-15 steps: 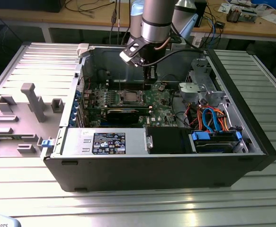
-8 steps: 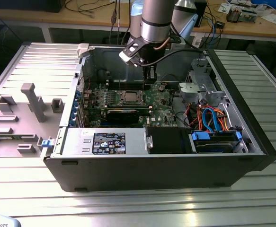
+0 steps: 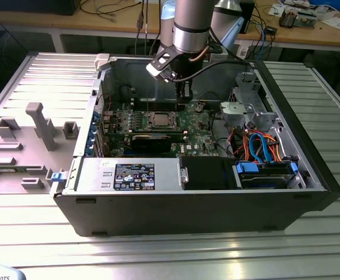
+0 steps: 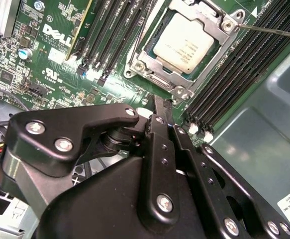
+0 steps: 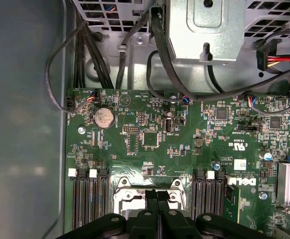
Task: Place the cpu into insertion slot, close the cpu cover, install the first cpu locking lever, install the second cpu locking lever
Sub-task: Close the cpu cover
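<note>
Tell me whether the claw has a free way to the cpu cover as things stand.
Probably yes: the claw hangs close beside the cpu cover, which lies flat over the cpu, and nothing stands between them in the second wrist view.

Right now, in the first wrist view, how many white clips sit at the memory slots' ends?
3. Two clips sit together on one side of the cpu cover, one on the other. The gripper may hide more.
</note>
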Robot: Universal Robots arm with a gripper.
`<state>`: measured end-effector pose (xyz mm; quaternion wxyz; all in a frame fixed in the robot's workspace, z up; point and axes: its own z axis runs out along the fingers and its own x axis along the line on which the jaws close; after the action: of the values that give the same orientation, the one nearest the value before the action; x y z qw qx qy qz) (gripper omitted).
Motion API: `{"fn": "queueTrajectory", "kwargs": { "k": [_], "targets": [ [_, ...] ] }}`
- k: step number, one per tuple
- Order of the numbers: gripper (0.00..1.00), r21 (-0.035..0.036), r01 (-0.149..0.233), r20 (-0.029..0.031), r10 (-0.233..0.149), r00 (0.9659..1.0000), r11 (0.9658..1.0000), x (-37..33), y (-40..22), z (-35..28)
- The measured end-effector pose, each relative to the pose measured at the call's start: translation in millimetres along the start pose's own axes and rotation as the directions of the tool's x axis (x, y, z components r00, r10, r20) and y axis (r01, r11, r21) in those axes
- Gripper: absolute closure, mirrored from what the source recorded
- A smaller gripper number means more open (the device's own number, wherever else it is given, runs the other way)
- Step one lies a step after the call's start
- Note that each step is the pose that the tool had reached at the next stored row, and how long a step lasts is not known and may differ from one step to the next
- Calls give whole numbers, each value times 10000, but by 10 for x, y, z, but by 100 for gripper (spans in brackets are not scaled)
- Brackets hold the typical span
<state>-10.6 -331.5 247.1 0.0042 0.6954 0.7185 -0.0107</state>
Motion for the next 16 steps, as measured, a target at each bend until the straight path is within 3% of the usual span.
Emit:
{"fn": "queueTrajectory", "kwargs": {
  "k": [16],
  "targets": [
    [89, 22, 3, -1, -3, 10000, 10000, 4, -78, 56]
  ]
}}
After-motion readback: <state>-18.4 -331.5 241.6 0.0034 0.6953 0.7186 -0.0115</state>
